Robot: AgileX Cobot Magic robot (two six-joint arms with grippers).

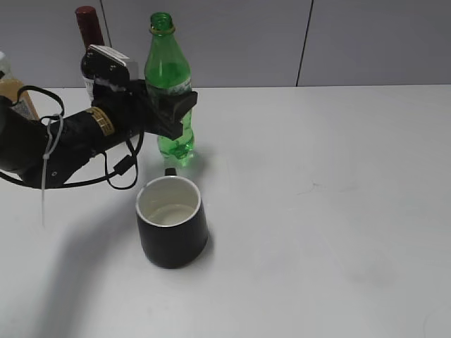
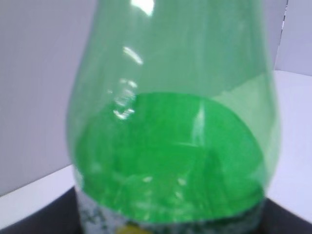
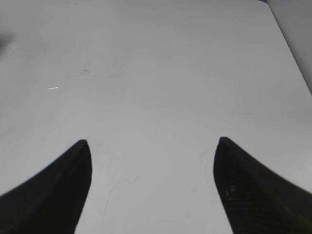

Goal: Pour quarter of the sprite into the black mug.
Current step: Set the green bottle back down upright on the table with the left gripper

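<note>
Sprite (image 1: pixel 169 77) is upright at the back left of the desk (image 1: pixel 338 211), no cap, my left hand (image 1: pixel 176 113) pinching it at the label band. I can't tell whether its base is on the desk or just off it. Mug (image 1: pixel 171 222) sits in front of it, near but apart, mouth up. Its handle is just a nub at the far rim.

Risks, my read:
- Open neck and fizzy liquid. A fast tilt would surge, foam and overshoot the quarter.
- Grip is on the label over round plastic. The bottle could rotate or slip in the hand as weight shifts during the tilt.
- Soft bottle. Too much squeeze would push liquid up the neck.
- Neck is well above and behind the mug, so tilting without first moving forward would put the stream on the desk.
- Mug is squat and unheld. A knock from the bottle or my wrist would shove it.
- Wine bottle (image 1: pixel 88 28) is right behind my arm, so a back-swing could clip it.

Hard to see:
- Left wrist view is filled by green plastic (image 2: pixel 170 136). Fingers are only dark blurs at the bottom edge, on both sides of the bottle.
- Mug interior reads white, and I can't rule out a little liquid.
- Right hand (image 3: pixel 151 190) is spread wide over bare desk and absent from the exterior view.
</note>
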